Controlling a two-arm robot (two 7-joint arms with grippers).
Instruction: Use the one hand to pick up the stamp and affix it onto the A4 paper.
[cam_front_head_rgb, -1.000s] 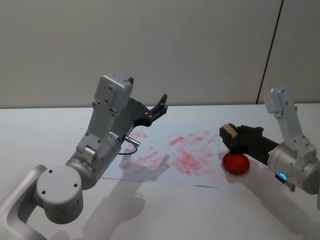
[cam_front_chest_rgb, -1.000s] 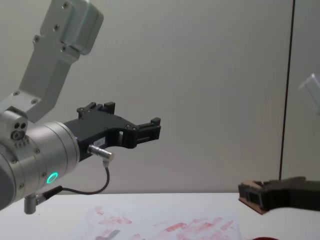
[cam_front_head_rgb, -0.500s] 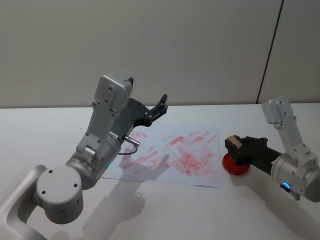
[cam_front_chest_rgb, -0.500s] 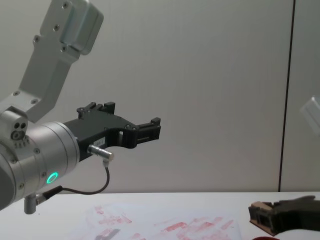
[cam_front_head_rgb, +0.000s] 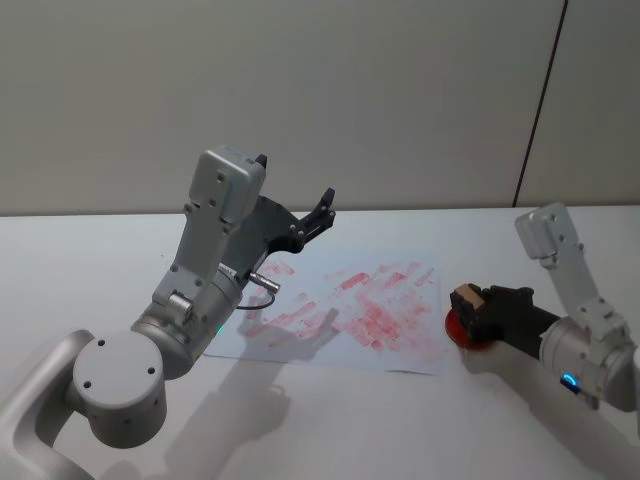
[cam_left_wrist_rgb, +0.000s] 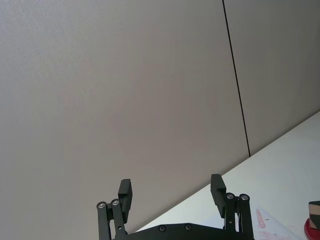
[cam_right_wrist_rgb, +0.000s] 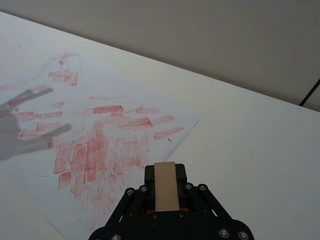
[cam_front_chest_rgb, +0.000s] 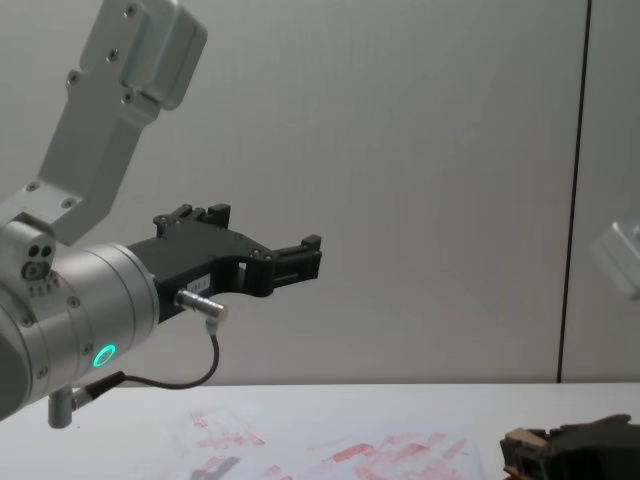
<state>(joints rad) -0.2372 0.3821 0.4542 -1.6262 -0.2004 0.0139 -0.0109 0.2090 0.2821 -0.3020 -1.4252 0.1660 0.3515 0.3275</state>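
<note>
We see the stamp (cam_front_head_rgb: 466, 298) clamped in the right gripper (cam_front_head_rgb: 472, 312), pressed on a red ink pad (cam_front_head_rgb: 466, 331) just off the paper (cam_front_head_rgb: 345, 310) at its three o'clock edge. The left gripper (cam_front_head_rgb: 297, 203) hangs raised at ten o'clock, fingers apart, empty.

The underside of the stamp (cam_right_wrist_rgb: 165, 186) is hidden in the right wrist view; contact with the red ink pad (cam_front_head_rgb: 467, 333) cannot be confirmed. In the head view, the right gripper (cam_front_head_rgb: 470, 304) and the stamp cover most of the ink pad, leaving only its rim exposed. The left arm hides the near left corner of the A4 paper (cam_front_head_rgb: 378, 300). In the chest view, the lower edge cuts off the right gripper. In the left wrist view, the frame edge cuts off the left gripper (cam_left_wrist_rgb: 172, 192) body.
</note>
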